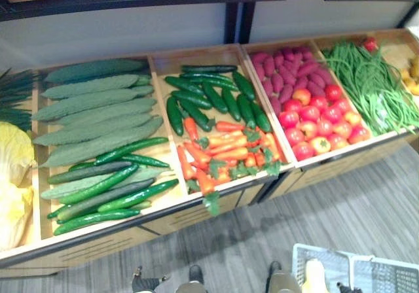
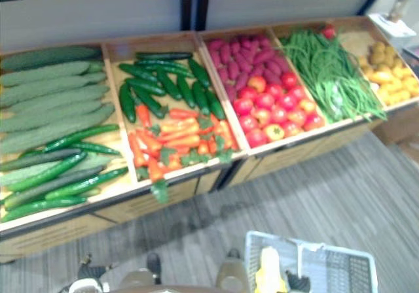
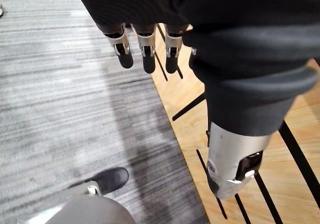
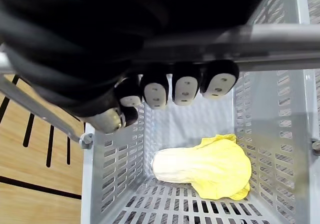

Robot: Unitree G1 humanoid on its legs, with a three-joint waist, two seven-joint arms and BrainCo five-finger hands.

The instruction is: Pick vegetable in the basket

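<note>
Seen from the head, the stand (image 1: 196,220) runs from 9 to 3 o'clock. At 9 lie yellow cabbages (image 1: 13,175). Next come long pale gourds (image 1: 91,106) with slim cucumbers (image 1: 105,188) at their 6. The next bin has more cucumbers over carrots (image 1: 226,150), and one carrot top hangs over the front lip. After that come sweet potatoes (image 1: 281,70) above apples (image 1: 314,120), then beans (image 1: 373,87) at 2 o'clock. The basket (image 2: 347,270) is at 5 o'clock, low by the floor and well apart from the produce.

The left hand (image 3: 148,43) hangs with fingers straight and loose and thumb apart, holding nothing. It is just beside the stand's slotted front, below the bins. The right hand (image 4: 186,88) has its fingers curled round the basket's handle (image 4: 280,35) and carries it. One cabbage (image 4: 205,166) lies on its side on the basket floor. Neither hand holds a vegetable, and the others to pick lie in the bins.

The free hand starts low, so I judge it could catch the stand's front lip on the way up, or snag the overhanging carrot top and drag it to the floor. The smooth cucumbers and round apples lie heaped, so a loose grasp could slip or set their neighbours rolling. The basket hangs from one hand, so a reach across may swing it against the stand. A hard vegetable dropped in from high up could bruise the cabbage.
</note>
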